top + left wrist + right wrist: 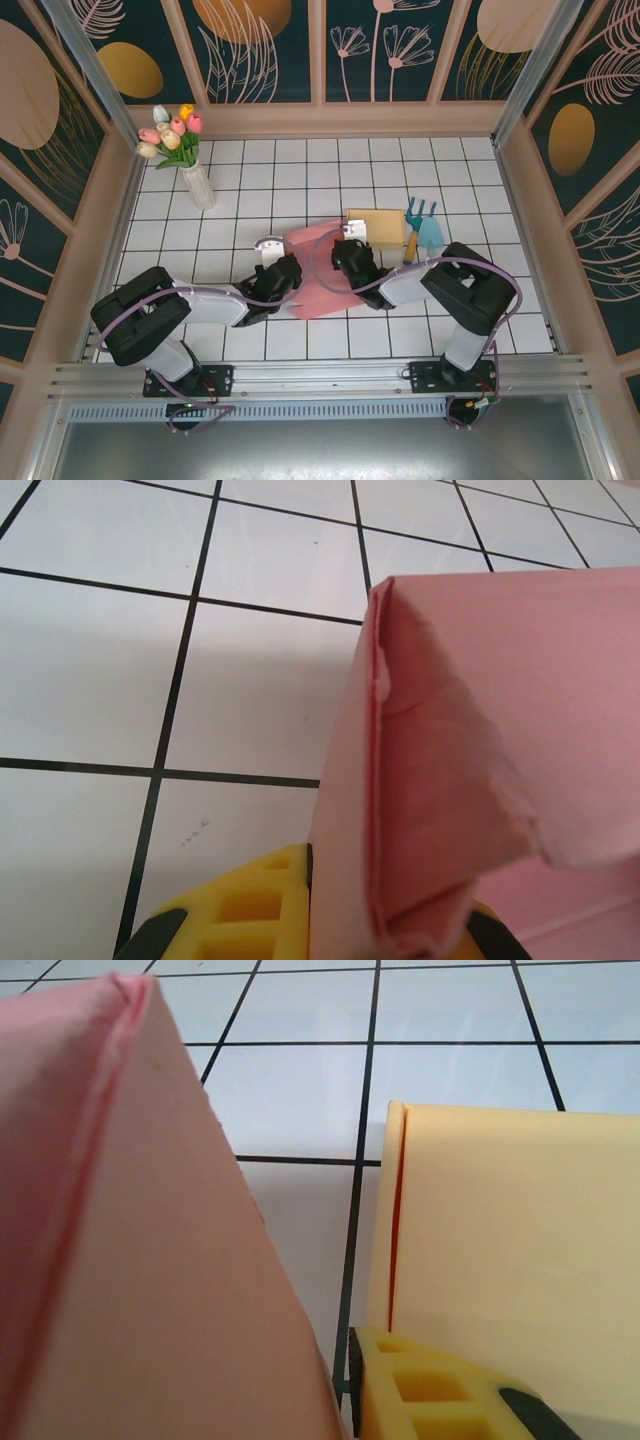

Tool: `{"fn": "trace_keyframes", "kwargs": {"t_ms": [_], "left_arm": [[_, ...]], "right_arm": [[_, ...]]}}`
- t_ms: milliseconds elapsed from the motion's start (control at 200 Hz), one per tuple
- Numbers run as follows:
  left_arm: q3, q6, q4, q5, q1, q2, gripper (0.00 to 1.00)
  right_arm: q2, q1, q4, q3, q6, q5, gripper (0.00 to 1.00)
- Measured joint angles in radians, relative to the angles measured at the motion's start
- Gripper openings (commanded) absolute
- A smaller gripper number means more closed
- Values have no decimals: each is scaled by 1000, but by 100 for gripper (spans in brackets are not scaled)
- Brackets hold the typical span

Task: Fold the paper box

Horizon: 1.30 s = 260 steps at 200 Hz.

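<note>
- While the left gripper [288, 270] is pinching the pink paper box's [320, 290] left flap, the box is lying at the white tiled surface's [260, 190] centre, between the arms.
- Right gripper [346, 258] is sitting at its right flap; partly open.

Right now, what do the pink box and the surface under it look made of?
Pink box: thin matte paper or light card; the fold is creased and one edge is ragged and crumpled. Tabletop: smooth white tiles with dark grout lines, possibly a printed sheet; faintly glossy.

The paper box [318, 293] lies centrally, a yellow box at its back right, a vase [199, 186] back left.
</note>
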Motion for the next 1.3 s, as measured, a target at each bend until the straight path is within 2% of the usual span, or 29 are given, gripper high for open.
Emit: {"fn": "trace_keyframes", "kwargs": {"t_ms": [200,370,505,756,881,1201,1301], "left_arm": [[0,-11,-38,-50,2,0,4],[0,-30,-63,-110,19,12,4],[0,-34,-76,-127,21,18,3],[-5,-34,-82,-126,21,18,4],[-5,-34,-82,-122,21,18,4],[-6,-43,-83,-105,18,27,4],[0,-56,-82,-106,18,28,4]], "right_arm": [[-28,0,64,-49,-92,-123,35],[-28,-4,76,-53,-106,-227,39],[-28,1,81,-50,-108,-252,42],[-27,9,80,18,-150,-252,42],[-14,9,89,58,-194,-215,39],[80,21,119,105,-291,-66,13],[84,30,142,102,-291,-25,10]]}}
